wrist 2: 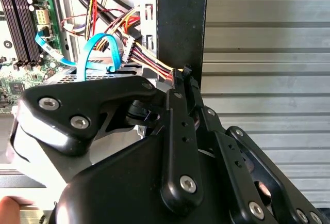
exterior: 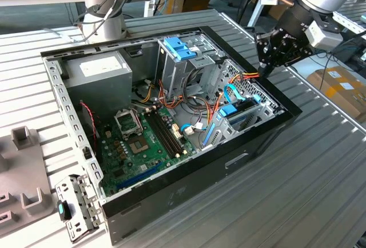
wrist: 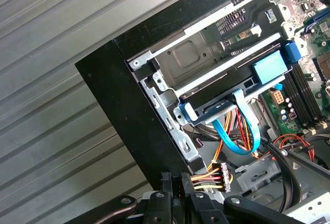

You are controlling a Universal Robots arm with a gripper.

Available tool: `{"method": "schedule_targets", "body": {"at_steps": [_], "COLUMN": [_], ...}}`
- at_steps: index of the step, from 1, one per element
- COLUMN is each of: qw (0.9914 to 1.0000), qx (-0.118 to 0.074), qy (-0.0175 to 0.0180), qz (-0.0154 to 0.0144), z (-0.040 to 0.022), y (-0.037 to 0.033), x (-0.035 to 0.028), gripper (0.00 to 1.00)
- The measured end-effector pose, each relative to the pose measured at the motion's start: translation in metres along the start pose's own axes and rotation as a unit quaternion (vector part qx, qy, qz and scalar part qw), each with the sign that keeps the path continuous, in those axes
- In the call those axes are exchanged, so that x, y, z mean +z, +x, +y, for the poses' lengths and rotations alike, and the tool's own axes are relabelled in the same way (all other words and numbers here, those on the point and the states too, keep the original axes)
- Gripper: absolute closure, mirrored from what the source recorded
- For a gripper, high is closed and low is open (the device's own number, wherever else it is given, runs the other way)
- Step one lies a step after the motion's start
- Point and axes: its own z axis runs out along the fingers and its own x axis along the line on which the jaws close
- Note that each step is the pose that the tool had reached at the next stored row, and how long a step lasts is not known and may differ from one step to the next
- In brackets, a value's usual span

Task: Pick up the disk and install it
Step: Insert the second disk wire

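The disk [exterior: 229, 111] lies flat in the low drive cage at the exterior view's right end of the open computer case [exterior: 189, 194]. Its blue rails and blue end tab [wrist: 269, 66] show in the first wrist view. A thin blue cable [wrist: 242, 131] loops up from the disk's back edge. My gripper [exterior: 264, 72] hangs over the case's right rim, just behind the disk. Its fingers [wrist 2: 180, 74] are together on a bundle of red, yellow and black wires, and the bundle ends in a pale connector [wrist: 219, 176].
A tall grey bay with a blue clip [exterior: 180, 48] stands mid-case, beside the power supply [exterior: 94, 74] and the green motherboard [exterior: 143, 139]. A second arm's base [exterior: 103, 8] stands behind the case. Grey fixtures [exterior: 23, 139] and a bracket [exterior: 74, 205] lie left, and a cardboard box [exterior: 337, 85] right.
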Motion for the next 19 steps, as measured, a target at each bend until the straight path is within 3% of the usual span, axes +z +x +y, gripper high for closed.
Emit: {"method": "schedule_targets", "body": {"at_steps": [3, 10, 12, 15, 19], "qw": [1.00000, 1.00000, 1.00000, 1.00000, 1.00000], "qx": [0.000, 0.000, 0.000, 0.000, 0.000], "qy": [-0.0001, 0.0000, -0.0001, -0.0011, -0.0013], "qz": [0.0001, 0.0000, 0.0001, 0.0007, 0.0008], "z": [0.0000, 0.0000, -0.0001, -0.0008, -0.0008], "y": [0.0000, 0.0000, -0.0001, -0.0003, -0.0003], "x": [-0.0001, -0.0002, -0.0017, -0.0090, -0.0091], "gripper": [0.84, 0.84, 0.84, 0.84, 0.84]}}
